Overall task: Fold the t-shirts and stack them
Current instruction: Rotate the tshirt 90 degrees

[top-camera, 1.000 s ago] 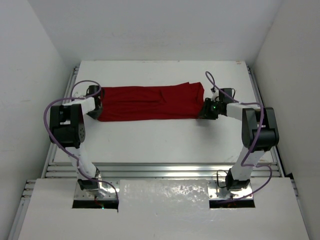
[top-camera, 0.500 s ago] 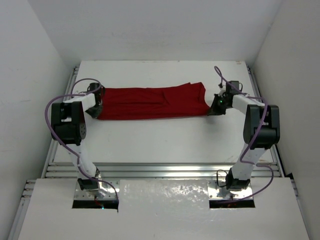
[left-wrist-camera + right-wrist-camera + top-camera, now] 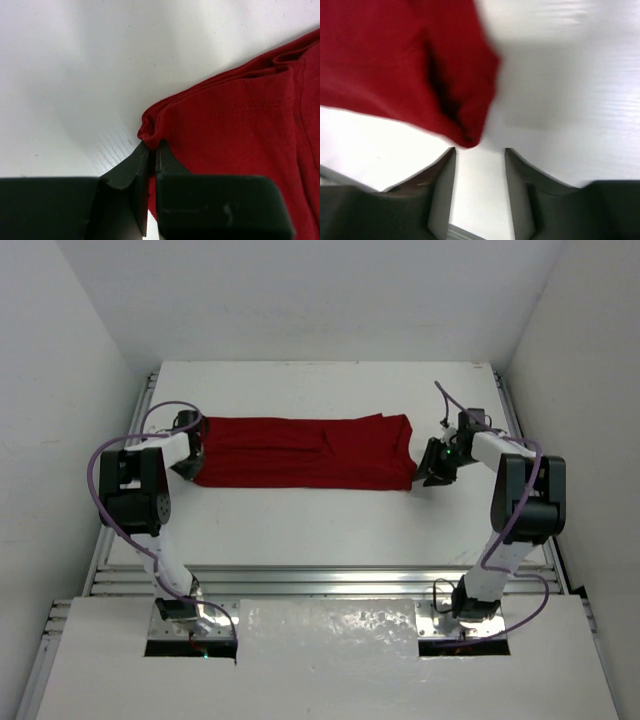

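While your left gripper (image 3: pixel 152 148) pinches the left end of the t-shirt (image 3: pixel 300 452), a long strip across the far table (image 3: pixel 320 530), the right gripper (image 3: pixel 480 155) sits spread, empty, just off its near-right corner. Likely the crosswise fold: you'd regrasp that corner next.

top view: high up, looks down at whole table (image 3: pixel 320 530) | wrist views: very close, each at one end of t-shirt (image 3: pixel 300 452) | all share it
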Controlling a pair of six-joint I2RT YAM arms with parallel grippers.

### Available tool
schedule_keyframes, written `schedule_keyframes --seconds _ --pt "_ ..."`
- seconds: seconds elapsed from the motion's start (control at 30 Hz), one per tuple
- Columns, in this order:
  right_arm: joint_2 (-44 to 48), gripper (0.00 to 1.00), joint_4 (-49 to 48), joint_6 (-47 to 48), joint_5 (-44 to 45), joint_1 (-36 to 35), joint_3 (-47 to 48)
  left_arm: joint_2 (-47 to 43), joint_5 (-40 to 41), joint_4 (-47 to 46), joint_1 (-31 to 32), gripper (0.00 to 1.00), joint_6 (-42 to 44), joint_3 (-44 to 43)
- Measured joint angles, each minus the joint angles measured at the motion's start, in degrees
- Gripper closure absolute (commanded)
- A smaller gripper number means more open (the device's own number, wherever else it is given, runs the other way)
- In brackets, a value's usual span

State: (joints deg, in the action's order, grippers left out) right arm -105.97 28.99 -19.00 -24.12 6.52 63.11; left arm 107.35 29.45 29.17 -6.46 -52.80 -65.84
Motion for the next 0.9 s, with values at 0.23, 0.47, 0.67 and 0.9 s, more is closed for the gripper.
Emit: schedule_keyframes --seconds 0.23,0.47,0.67,0.9 --pt "7.80 0.75 -6.34 1.46 5.09 -12.11 -0.90 -0.87 -1.60 -0.79 0.02 1.00 0.70 0.48" --pt "-0.57 1.00 -7.89 1.49 7.04 -12.72 1.62 -1.62 -2.51 -1.14 0.11 1.00 1.33 1.11" --pt "-5.57 1.00 -6.16 -0.98 7.67 -10.38 2.86 -1.62 -2.93 -1.05 0.13 1.00 1.31 1.11" --pt "-11.93 1.00 0.79 -1.70 12.50 -9.92 13.84 -1.75 -2.60 0.09 0.17 1.00 -0.74 2.05"
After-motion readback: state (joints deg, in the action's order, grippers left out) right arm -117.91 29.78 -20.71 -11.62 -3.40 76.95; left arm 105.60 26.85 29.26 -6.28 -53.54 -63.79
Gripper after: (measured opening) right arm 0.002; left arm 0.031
